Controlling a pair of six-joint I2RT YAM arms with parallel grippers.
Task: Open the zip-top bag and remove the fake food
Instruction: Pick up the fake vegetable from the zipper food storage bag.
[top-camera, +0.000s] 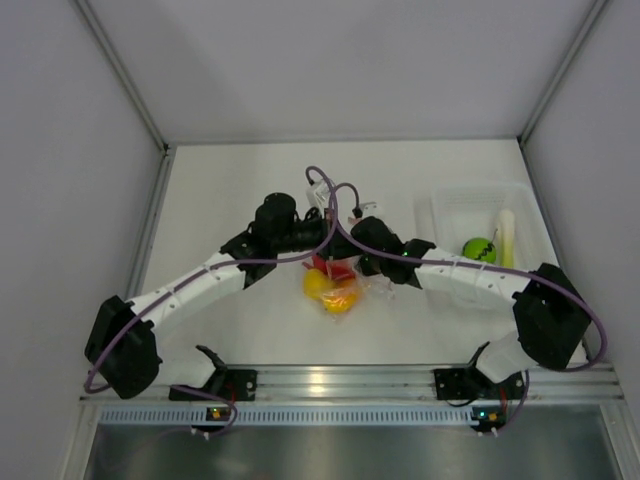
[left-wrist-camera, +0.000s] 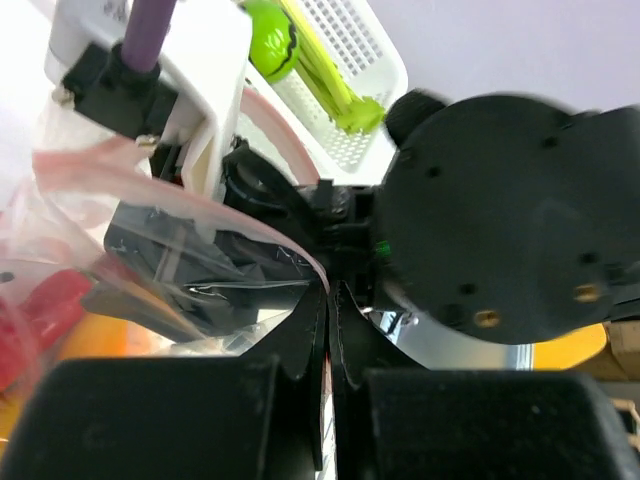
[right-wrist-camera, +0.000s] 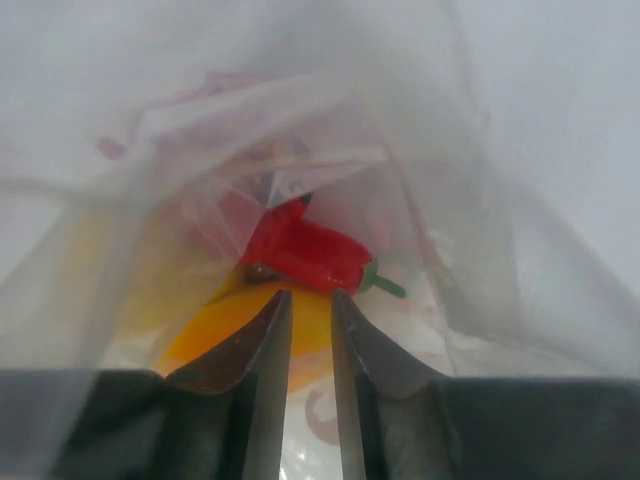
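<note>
Pinching the bag (top-camera: 352, 285) rim, the left gripper (left-wrist-camera: 328, 297) is clamped; the right gripper (right-wrist-camera: 310, 305), narrowly parted, faces the pepper (right-wrist-camera: 312, 255).

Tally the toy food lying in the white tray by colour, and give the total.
Green ball: 1
Pale stalk: 1
Total in the tray: 2

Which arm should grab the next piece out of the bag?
Right. The right gripper sits inside the bag mouth, jaws slightly apart, aimed at the red chili lying on a yellow piece. The left gripper is shut on the bag's edge, probably needed to hold it.
</note>
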